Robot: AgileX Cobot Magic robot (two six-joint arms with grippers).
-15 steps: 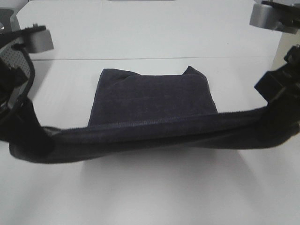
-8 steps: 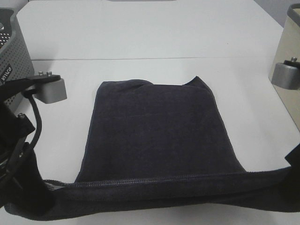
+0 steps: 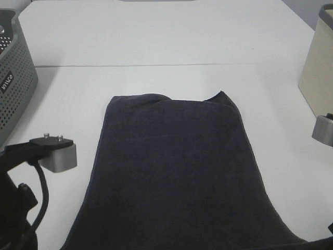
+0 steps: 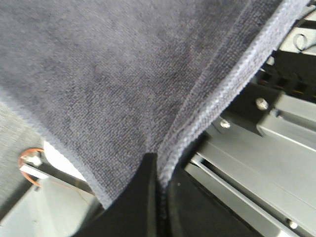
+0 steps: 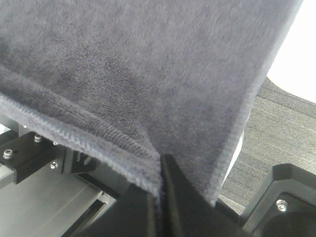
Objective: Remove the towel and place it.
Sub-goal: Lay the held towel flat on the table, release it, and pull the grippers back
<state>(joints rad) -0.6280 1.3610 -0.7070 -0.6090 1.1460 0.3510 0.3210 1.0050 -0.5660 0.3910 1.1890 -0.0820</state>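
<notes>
The towel (image 3: 174,166) is a long dark charcoal cloth spread flat on the white table (image 3: 156,47), running from mid-table to the near edge of the exterior high view. Its near end runs past that view's lower edge. My left gripper (image 4: 159,170) is shut on the towel's (image 4: 113,74) hemmed edge. My right gripper (image 5: 159,168) is shut on the towel's (image 5: 148,64) hem at the other near corner. In the exterior high view only the left arm's body (image 3: 31,177) and a bit of the right arm (image 3: 323,127) show; the fingertips are hidden.
A grey perforated basket (image 3: 13,78) stands at the table's left. A beige box (image 3: 318,67) stands at the right edge. A seam (image 3: 156,65) crosses the table behind the towel.
Both grippers have pulled the towel's near edge toward the camera and down out of the exterior high view. The towel now lies stretched out long and flat, and the basket and box are uncovered.
</notes>
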